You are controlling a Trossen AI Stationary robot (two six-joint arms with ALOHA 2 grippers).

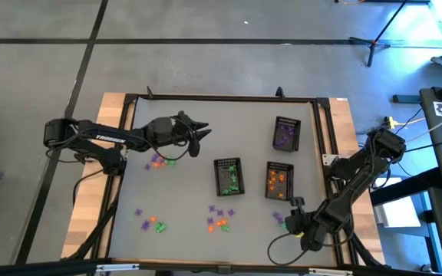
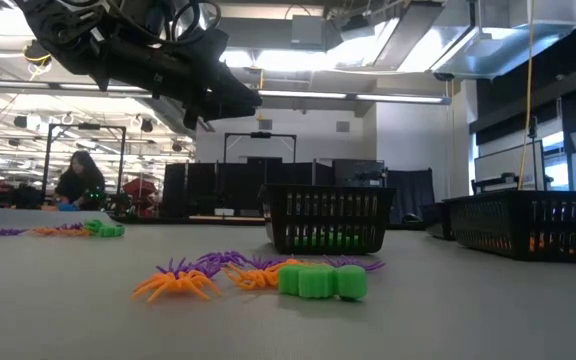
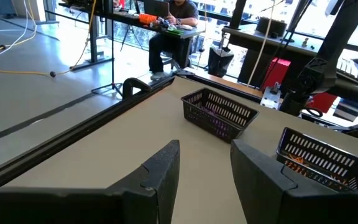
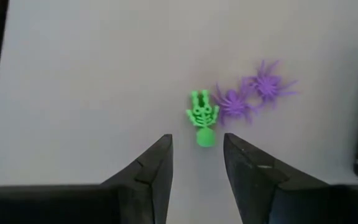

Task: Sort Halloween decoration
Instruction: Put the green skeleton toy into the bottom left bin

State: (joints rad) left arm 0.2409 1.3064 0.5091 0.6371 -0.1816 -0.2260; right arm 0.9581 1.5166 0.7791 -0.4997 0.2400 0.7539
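The right gripper (image 4: 196, 155) hangs at the lower right of the high view. Its fingers are spread with nothing between them, just above a little green skeleton (image 4: 202, 116) lying on the tabletop (image 4: 92, 81). Two purple spiders (image 4: 250, 93) lie right beside the skeleton. The left gripper (image 3: 205, 168) waits at the upper left, up off the tabletop, fingers spread and empty.

Glossy plastic trinkets (image 4: 202, 117), matt table (image 1: 190, 192)
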